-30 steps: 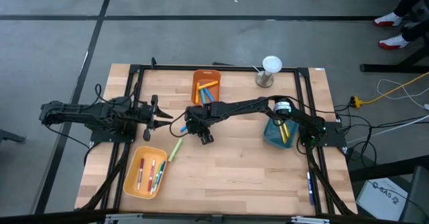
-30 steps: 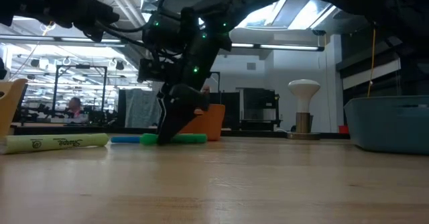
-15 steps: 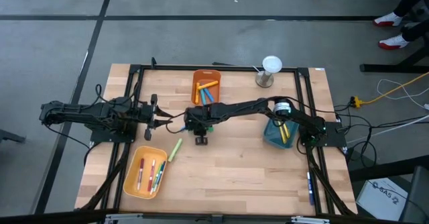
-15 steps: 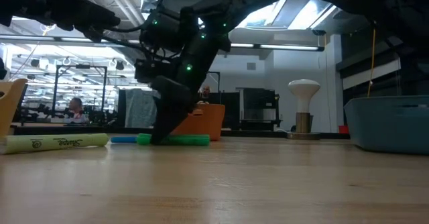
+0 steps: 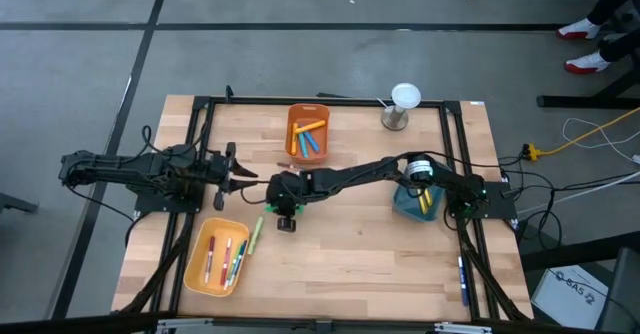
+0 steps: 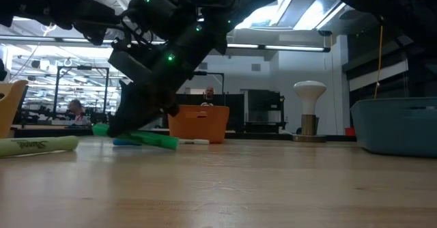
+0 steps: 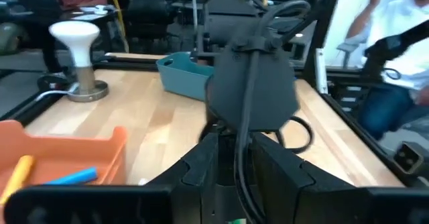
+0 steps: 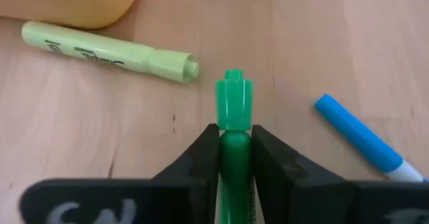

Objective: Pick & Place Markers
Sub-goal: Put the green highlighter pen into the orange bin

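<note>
The green marker (image 8: pixel 234 127) sits clamped between the fingers of the right pincer (image 8: pixel 234 158), its cap poking out ahead, just left of centre in the high view and tilted off the desk (image 5: pixel 370 254) in the low view. Gripping it mid-body likely keeps it balanced for carrying. A pale green highlighter (image 8: pixel 107 51) and a blue marker (image 8: pixel 355 135) lie nearby. The left pincer (image 5: pixel 228 164) waits at the left, partly open and empty.
</note>
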You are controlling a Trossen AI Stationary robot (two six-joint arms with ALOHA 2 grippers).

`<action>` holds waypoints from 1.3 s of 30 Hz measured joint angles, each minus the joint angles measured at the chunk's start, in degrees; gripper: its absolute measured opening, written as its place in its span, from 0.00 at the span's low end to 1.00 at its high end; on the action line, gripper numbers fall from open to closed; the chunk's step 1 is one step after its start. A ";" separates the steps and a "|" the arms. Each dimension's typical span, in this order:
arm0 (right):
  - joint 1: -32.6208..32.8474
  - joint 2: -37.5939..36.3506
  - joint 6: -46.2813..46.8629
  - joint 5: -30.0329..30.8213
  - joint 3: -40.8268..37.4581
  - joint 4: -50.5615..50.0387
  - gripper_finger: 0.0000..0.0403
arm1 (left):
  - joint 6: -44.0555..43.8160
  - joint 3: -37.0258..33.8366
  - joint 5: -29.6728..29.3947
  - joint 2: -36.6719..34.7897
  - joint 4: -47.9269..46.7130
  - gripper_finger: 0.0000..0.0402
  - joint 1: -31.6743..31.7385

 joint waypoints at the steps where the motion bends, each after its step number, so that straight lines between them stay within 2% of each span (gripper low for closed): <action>1: 0.06 -0.01 0.00 0.00 0.00 0.02 0.18 | 0.12 0.00 0.99 0.00 -0.01 0.22 0.02; 4: 0.14 -0.02 0.00 -1.65 0.00 0.00 0.18 | 2.13 0.00 4.11 -0.52 -0.04 0.22 0.00; 10: -0.79 -2.23 -0.75 -8.04 0.00 -4.88 0.17 | 1.94 0.00 4.40 -2.17 -0.24 0.22 0.00; 16: -1.81 -6.21 -6.46 -8.49 0.02 -10.65 0.17 | 1.28 0.06 2.15 -4.39 -3.08 0.22 0.04; 30: -4.45 -12.54 -9.03 -7.86 0.20 -25.36 0.17 | -1.07 0.02 1.34 -5.42 -7.02 0.22 0.07; 39: -7.69 -15.03 -11.89 -7.42 0.17 -27.11 0.17 | -2.70 0.02 1.28 -5.40 -8.91 0.22 0.07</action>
